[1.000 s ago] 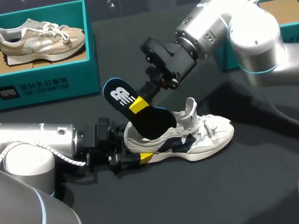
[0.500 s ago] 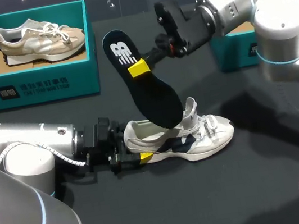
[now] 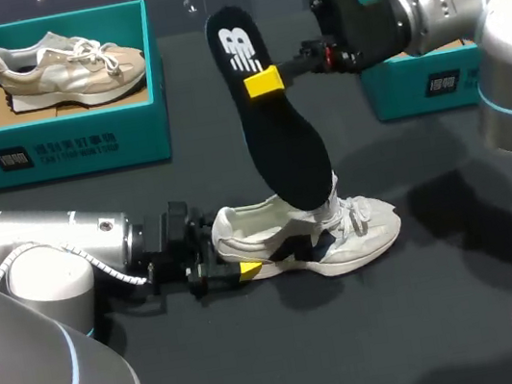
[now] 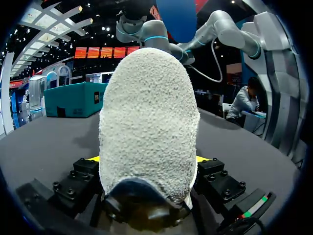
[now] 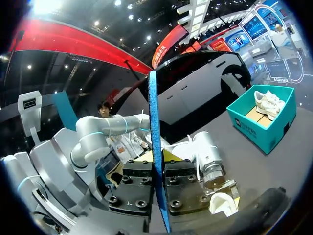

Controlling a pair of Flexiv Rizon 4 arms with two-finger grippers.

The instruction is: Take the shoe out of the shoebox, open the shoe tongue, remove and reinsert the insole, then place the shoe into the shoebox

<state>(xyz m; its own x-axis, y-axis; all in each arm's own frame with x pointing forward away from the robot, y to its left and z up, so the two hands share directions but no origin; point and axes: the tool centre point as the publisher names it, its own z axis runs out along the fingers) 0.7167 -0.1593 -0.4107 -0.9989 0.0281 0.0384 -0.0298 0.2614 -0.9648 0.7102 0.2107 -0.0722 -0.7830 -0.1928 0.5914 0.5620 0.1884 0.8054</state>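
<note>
A white and navy shoe [image 3: 350,233] lies on its sole on the dark table [image 3: 293,361]. Its heel [image 4: 146,122] fills the space between my left gripper's [image 3: 234,266] fingers, which touch it from both sides. My right gripper [image 3: 265,81] is shut on a black insole [image 3: 285,143] near its heel end and holds it almost upright above the shoe. The insole's toe end hangs in the air above the shoe. In the right wrist view the insole [image 5: 155,147] shows edge-on, blue, between the gripper's [image 5: 157,169] fingers, with the shoe [image 5: 222,203] below.
A teal shoebox [image 3: 63,144] with a beige shoe [image 3: 66,66] inside stands at the back left. Another teal shoebox [image 3: 415,89] stands at the back right, partly behind my right arm. The table's front half holds nothing else.
My right gripper has risen and moved right with the insole, drawing it up out of the shoe and tilting it nearly upright. The left gripper and the shoe have stayed put.
</note>
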